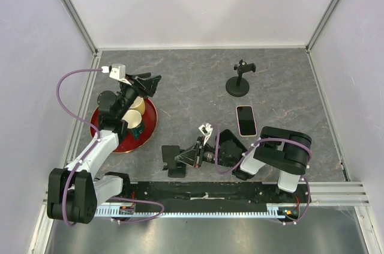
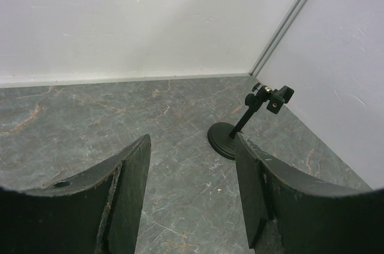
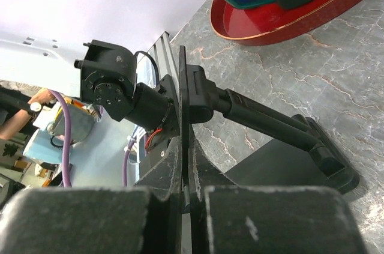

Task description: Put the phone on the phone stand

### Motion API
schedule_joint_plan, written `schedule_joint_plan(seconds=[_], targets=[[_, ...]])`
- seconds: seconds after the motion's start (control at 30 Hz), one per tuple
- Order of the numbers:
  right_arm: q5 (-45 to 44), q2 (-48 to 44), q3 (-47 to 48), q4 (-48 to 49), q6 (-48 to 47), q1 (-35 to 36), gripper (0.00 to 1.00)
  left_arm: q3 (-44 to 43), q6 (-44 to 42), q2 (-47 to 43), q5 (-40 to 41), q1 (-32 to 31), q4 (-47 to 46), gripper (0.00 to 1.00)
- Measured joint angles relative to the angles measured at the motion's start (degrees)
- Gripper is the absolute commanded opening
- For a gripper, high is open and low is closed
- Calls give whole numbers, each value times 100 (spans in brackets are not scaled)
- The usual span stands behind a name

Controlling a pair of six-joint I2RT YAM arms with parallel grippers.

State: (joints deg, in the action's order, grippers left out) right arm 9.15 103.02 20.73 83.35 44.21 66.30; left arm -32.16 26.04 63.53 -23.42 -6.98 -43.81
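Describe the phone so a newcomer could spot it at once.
Start at the grey marbled table, right half. On the near side of the round-based black stand by the back wall, the phone lies flat, apart from it. It is a slim rectangle with a dark screen and pink rim, unlike the black hardware around it.

Top camera looks down; right wrist sits low, facing left — both catch the red tray (image 1: 150, 128) (image 3: 282, 24).

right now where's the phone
In the top view the phone lies flat on the table, right of centre, between the round-based holder behind it and the right arm.
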Motion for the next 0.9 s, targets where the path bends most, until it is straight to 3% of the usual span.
schedule_joint_plan(seconds=[0.37, 0.53, 0.73, 0.83, 0.87, 0.9], targets=[[605, 55, -120, 114, 103, -299, 0, 0, 0, 9, -4, 0, 0, 64], [713, 52, -247, 192, 153, -402, 12, 0, 0, 11, -4, 0, 2, 64], [798, 76, -264, 129, 251, -426, 40, 0, 0, 13, -17, 0, 0, 64], [852, 96, -339, -72, 278, -463, 67, 0, 0, 13, -22, 0, 2, 64], [863, 96, -389, -184, 284, -485, 86, 0, 0, 13, -22, 0, 0, 64], [885, 96, -452, -295, 295, -511, 96, 0, -2, 13, -22, 0, 2, 64]])
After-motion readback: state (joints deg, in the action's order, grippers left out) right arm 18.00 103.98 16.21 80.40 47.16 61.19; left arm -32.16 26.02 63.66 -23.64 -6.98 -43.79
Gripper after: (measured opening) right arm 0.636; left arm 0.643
